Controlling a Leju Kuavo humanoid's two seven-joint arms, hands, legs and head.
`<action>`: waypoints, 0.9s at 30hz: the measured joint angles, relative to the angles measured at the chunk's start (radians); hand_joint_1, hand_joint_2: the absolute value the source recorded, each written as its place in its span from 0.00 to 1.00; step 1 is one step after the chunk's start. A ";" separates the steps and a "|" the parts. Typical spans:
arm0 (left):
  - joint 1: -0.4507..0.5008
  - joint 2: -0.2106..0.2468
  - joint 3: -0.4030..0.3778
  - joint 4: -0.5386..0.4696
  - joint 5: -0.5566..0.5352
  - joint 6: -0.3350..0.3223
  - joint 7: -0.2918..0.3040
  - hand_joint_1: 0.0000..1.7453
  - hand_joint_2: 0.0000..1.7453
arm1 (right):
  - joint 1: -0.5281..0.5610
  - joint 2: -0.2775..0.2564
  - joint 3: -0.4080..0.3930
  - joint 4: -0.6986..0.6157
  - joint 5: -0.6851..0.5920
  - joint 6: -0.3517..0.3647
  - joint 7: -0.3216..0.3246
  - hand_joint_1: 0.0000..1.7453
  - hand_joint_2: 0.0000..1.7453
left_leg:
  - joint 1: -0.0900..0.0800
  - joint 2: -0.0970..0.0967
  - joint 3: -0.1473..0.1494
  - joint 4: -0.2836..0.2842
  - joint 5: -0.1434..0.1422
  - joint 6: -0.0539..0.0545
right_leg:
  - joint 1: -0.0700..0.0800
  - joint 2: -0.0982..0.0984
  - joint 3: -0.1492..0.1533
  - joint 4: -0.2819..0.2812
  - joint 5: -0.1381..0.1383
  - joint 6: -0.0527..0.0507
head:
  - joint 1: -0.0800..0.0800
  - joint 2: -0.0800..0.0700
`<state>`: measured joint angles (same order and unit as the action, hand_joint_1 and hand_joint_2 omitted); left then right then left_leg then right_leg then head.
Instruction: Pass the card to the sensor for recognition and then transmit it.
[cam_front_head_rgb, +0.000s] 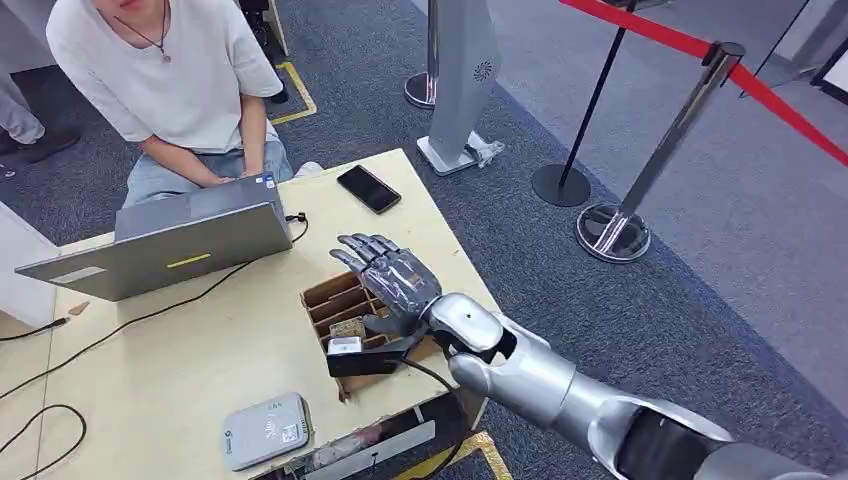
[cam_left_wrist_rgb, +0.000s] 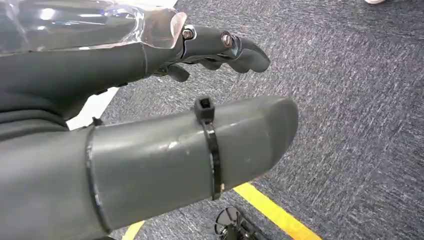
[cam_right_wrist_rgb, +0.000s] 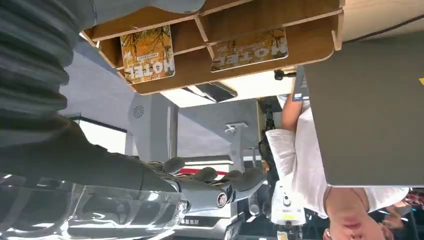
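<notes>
Grey carpet (cam_front_head_rgb: 700, 230) filled the right half of the head view, with stanchion posts (cam_front_head_rgb: 625, 220) and a red belt (cam_front_head_rgb: 760, 85) at the upper right. At centre left lay the pale wooden table (cam_front_head_rgb: 200, 340), its right edge running just beside my right arm. My right hand (cam_front_head_rgb: 392, 280) hovered over the slotted wooden card holder (cam_front_head_rgb: 335, 300), fingers straight and spread, holding nothing. In the right wrist view two cards (cam_right_wrist_rgb: 149, 54) sat in separate slots of that holder. A grey sensor pad (cam_front_head_rgb: 265, 430) lay near the table's lower edge, well apart from my hand. A laptop (cam_front_head_rgb: 170, 245) and a phone (cam_front_head_rgb: 368, 188) took the upper part. My left hand (cam_left_wrist_rgb: 150, 150) hung over carpet, fingers loosely extended, empty.
</notes>
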<state>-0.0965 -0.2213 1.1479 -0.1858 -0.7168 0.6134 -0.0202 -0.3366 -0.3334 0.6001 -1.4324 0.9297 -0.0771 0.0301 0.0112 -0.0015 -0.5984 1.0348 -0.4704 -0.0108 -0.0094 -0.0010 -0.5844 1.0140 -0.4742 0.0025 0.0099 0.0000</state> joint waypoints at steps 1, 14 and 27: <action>0.000 0.000 0.000 0.000 0.000 0.000 0.000 0.00 0.00 | 0.000 0.000 0.000 0.000 0.000 0.000 0.000 0.09 1.00 | 0.000 0.000 0.000 0.000 0.000 0.000 | 0.000 0.000 0.000 0.000 0.000 0.000 | 0.000 0.000; 0.000 0.000 -0.002 0.000 0.000 -0.003 -0.003 0.00 0.00 | -0.018 -0.002 0.012 0.017 0.000 0.004 0.000 0.51 1.00 | 0.000 0.000 0.000 0.000 0.000 0.000 | 0.000 0.000 0.000 0.000 0.000 0.000 | 0.000 0.000; 0.000 0.000 -0.002 0.000 0.002 -0.003 -0.003 0.00 0.00 | -0.044 -0.002 0.037 0.043 0.001 0.013 0.002 0.66 1.00 | 0.000 0.000 0.000 0.000 0.000 0.000 | 0.000 0.000 0.000 0.000 0.000 0.000 | 0.000 0.000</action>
<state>-0.0967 -0.2213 1.1460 -0.1858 -0.7153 0.6100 -0.0237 -0.3810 -0.3349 0.6367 -1.3893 0.9304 -0.0637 0.0317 0.0112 -0.0015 -0.5986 1.0348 -0.4704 -0.0108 -0.0094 -0.0011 -0.5844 1.0140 -0.4742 0.0025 0.0103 0.0000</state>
